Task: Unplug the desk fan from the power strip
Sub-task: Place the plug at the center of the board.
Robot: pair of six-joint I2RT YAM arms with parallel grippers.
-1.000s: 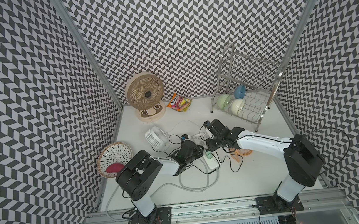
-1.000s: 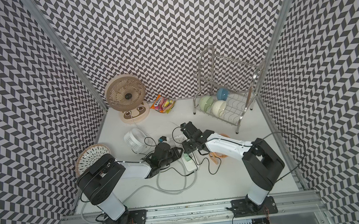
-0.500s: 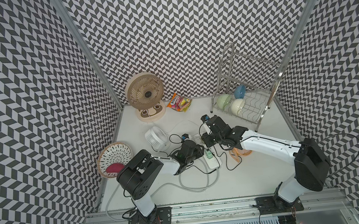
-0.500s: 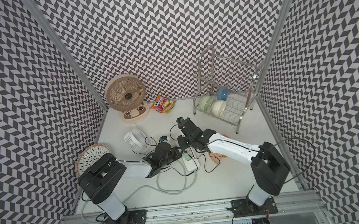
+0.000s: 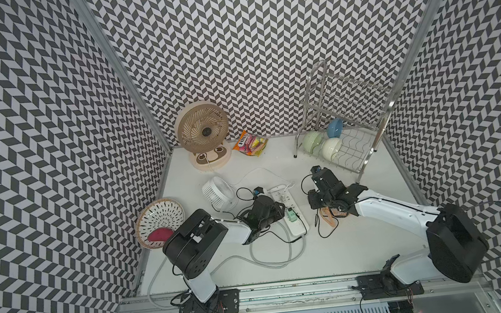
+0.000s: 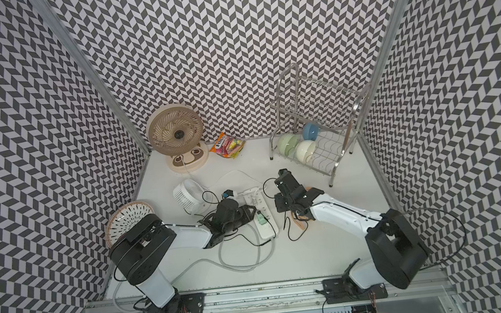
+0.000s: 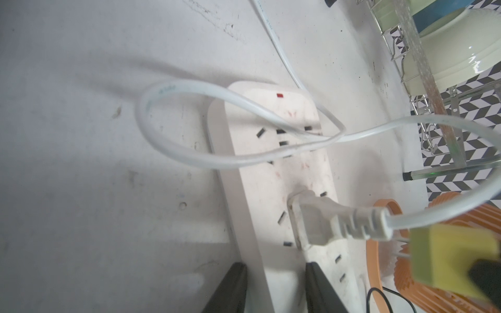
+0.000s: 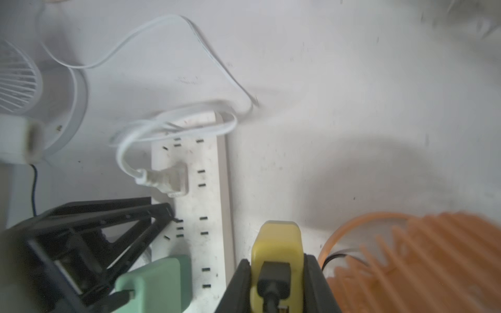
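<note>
Yellow and boxy, the plug (image 8: 276, 238) is sitting clamped in my right gripper (image 8: 276, 260), just beside the flat white power strip (image 8: 206, 206) lying mid-table (image 5: 347, 248). My left gripper (image 7: 275, 273) is straddling its edge, half-open, gripping the strip.

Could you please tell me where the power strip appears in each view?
In a top view: power strip mid-table, between the arms.
In a top view: power strip likewise mid-table.
Left wrist: power strip in the grip of the left end effector.
Right wrist: power strip alongside the yellow adapter.
Shared landmark: the orange ridged item.
</note>
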